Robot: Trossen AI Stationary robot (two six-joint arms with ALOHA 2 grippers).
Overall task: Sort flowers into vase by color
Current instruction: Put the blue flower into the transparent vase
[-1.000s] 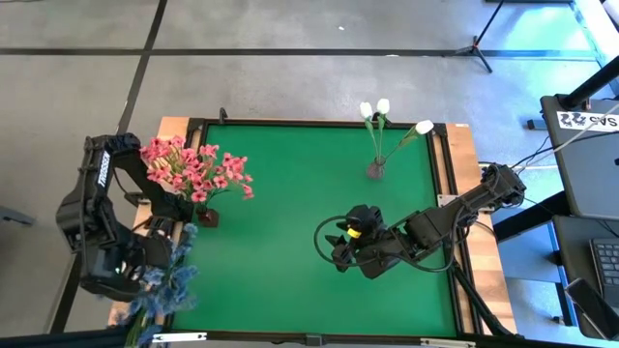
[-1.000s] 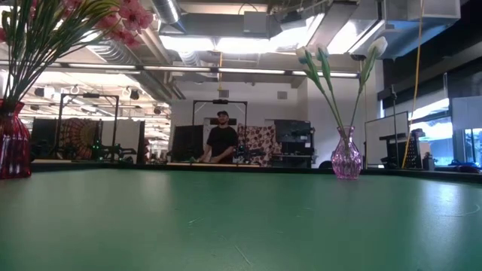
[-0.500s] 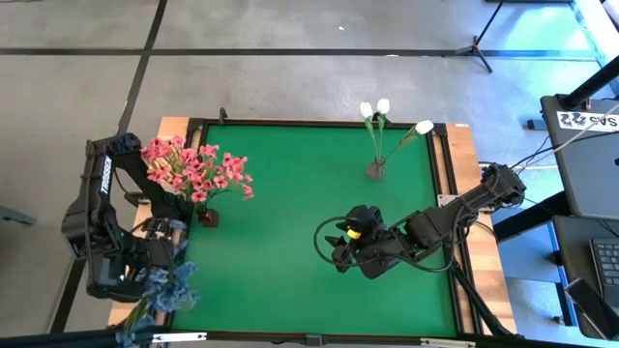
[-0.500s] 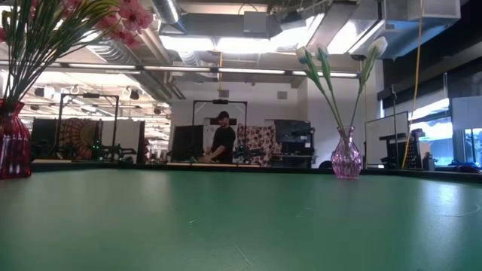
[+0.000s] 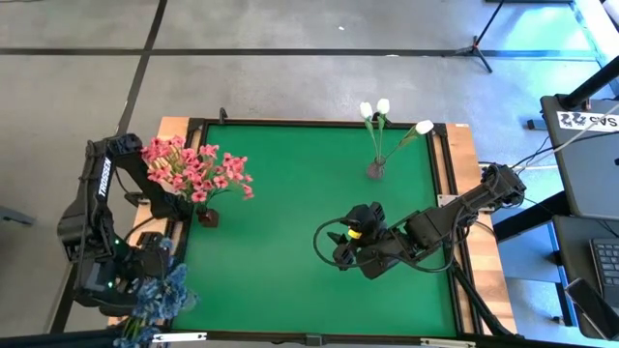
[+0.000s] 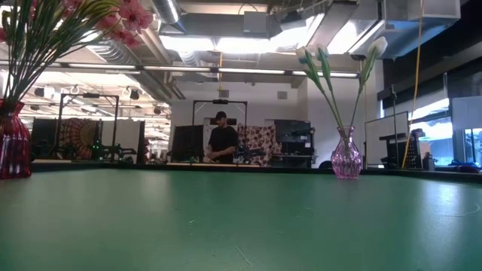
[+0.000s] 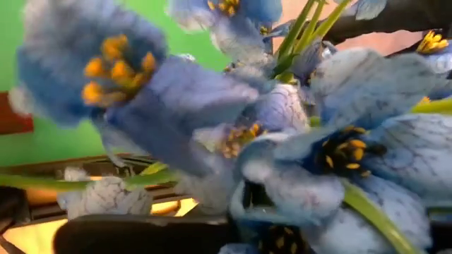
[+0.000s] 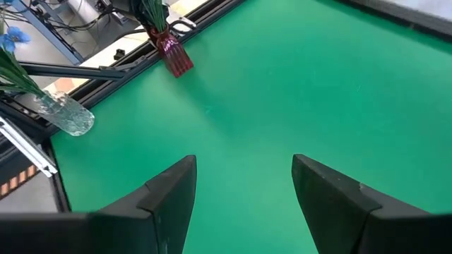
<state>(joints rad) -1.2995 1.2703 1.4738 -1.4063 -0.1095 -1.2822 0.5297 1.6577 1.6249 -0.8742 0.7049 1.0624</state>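
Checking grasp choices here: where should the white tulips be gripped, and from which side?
Grip the thin green stems just above the pink glass vase. The white tulips fan apart higher up. Coming level from the open table side looks safest, avoiding the buds.

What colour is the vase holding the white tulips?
Pink vase, translucent; clearest in the low view.

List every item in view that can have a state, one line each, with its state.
Pink flowers: standing in the red vase, upright.
White tulips: standing in the pink glass vase, upright.
Blue flowers: in a clear vase at the table's left edge, by the left gripper.
Right gripper: open, empty, over the green mat.
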